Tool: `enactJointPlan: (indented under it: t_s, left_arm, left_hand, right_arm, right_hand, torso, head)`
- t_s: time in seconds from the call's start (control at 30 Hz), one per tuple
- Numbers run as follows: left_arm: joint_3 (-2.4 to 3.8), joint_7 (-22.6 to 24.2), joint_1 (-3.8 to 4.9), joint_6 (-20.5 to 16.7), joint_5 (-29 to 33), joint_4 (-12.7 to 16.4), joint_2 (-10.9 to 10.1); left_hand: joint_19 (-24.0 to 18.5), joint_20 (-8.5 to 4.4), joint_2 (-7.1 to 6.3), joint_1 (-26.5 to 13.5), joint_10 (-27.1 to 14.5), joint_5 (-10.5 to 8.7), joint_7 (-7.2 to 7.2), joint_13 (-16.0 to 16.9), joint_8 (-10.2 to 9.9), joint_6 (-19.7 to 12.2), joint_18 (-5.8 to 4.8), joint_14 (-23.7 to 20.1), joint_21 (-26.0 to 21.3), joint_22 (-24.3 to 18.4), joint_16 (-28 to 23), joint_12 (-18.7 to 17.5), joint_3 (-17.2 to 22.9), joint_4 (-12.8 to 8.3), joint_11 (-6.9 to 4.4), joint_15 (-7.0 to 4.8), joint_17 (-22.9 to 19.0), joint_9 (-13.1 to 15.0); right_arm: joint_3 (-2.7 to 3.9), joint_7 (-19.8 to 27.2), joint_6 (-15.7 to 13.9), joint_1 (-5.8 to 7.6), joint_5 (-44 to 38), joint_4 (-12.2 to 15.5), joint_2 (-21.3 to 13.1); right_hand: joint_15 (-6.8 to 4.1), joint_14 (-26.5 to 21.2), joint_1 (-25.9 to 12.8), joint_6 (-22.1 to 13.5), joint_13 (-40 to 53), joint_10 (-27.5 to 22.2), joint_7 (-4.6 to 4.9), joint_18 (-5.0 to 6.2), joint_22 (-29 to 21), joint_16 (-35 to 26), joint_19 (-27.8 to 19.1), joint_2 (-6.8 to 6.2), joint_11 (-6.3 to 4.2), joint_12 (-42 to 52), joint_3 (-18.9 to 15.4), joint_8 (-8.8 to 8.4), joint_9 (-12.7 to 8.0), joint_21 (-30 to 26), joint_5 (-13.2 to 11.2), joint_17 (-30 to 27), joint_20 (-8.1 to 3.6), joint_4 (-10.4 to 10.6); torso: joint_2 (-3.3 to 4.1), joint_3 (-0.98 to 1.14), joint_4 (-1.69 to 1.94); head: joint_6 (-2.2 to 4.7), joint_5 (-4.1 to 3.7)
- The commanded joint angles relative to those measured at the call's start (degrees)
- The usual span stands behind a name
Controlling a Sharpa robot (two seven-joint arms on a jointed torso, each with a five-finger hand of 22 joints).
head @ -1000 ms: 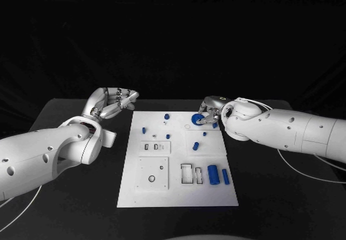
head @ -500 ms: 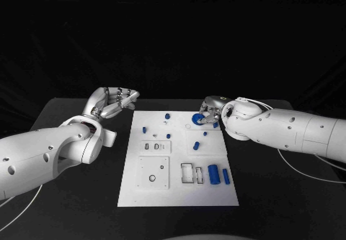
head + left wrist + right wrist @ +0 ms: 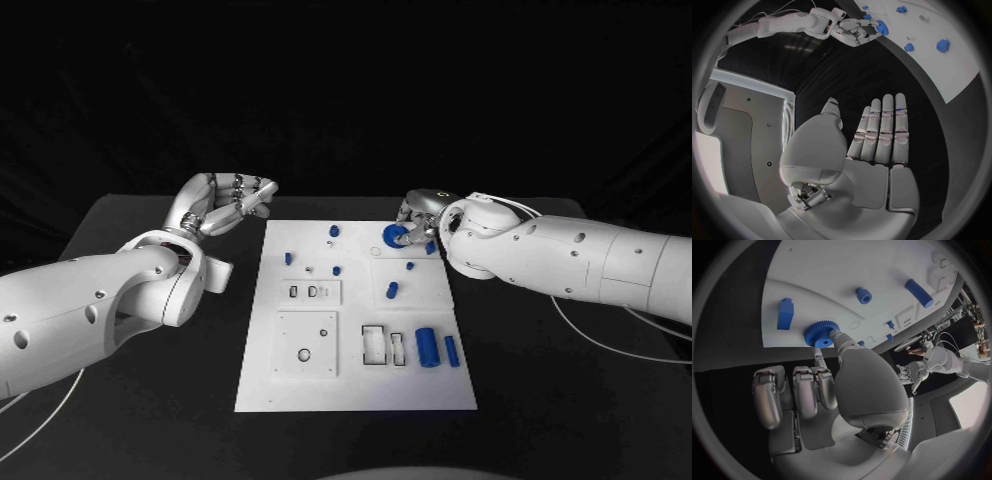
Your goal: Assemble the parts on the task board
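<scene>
Black bench under the white board (image 3: pixel 356 390): your right robot hand (image 3: pixel 417 226) sits at the board's far right corner, thumb and a finger pinching the blue gear (image 3: pixel 821 333) just above the board. Picking up the gear looks like the step in hand. Next, lift it and carry it left over the board. Your left robot hand (image 3: pixel 873 145) hovers flat-fingered and empty beside the board's far left corner.

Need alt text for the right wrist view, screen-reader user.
The right hand pinches a blue gear at the edge of the white task board. Small blue parts stand on the board, among them a blue block and a blue peg.
</scene>
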Motion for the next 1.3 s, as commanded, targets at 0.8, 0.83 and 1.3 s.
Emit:
enactJointPlan:
  t_s: [0.8,0.83,1.3]
  left_arm:
    - [0.04,0.56,0.04,0.39,0.19,-0.18,0.13]
    - [0.04,0.56,0.04,0.4,0.19,-0.18,0.15]
    - [0.04,0.6,0.04,0.45,0.19,-0.44,0.41]
  left_hand:
    - [-0.3,0.11,0.29,0.34,-0.24,-0.31,0.25,0.06,-0.22,0.01,0.14,-0.46,-0.22,-0.08,-0.21,-0.02,-0.27,-0.04,0.04,-0.05,-0.08,0.05]
    - [-0.3,0.11,0.29,0.34,-0.24,-0.31,0.25,0.06,-0.22,0.01,0.14,-0.46,-0.22,-0.08,-0.21,-0.02,-0.27,-0.04,0.04,-0.05,-0.08,0.05]
    - [-0.3,0.12,0.31,0.34,-0.24,-0.31,0.25,0.07,-0.23,0.0,0.14,-0.48,-0.25,-0.1,-0.22,-0.02,-0.29,-0.04,0.04,-0.04,-0.09,0.05]
  right_arm:
    - [0.11,5.23,-11.54,1.15,2.58,4.71,-0.66]
    - [0.13,5.34,-11.37,1.19,2.62,4.79,-0.4]
    - [0.18,6.58,-8.2,0.81,2.6,2.7,5.95]
  right_hand:
    - [-0.3,6.0,-0.42,3.44,15.06,6.01,-0.19,-0.39,15.09,0.23,6.1,-0.34,0.05,0.22,1.23,0.53,1.07,0.25,1.01,15.09,-0.45,-0.78]
    - [-0.3,6.0,-0.42,3.44,15.06,6.01,-0.18,-0.39,15.09,0.23,6.1,-0.34,0.06,0.22,1.24,0.52,1.07,0.25,1.0,15.09,-0.45,-0.79]
    - [-0.13,6.0,-0.57,3.35,15.06,6.01,0.03,-0.39,15.09,0.23,6.1,-0.21,0.27,0.22,1.46,0.25,1.01,0.25,0.56,15.09,-0.34,-0.86]
  torso:
    - [0.03,0.0,0.04]
    - [0.04,0.0,0.06]
    - [0.04,0.01,0.0]
  head:
    - [0.11,0.86]
    - [0.15,0.9]
    - [0.07,2.45]
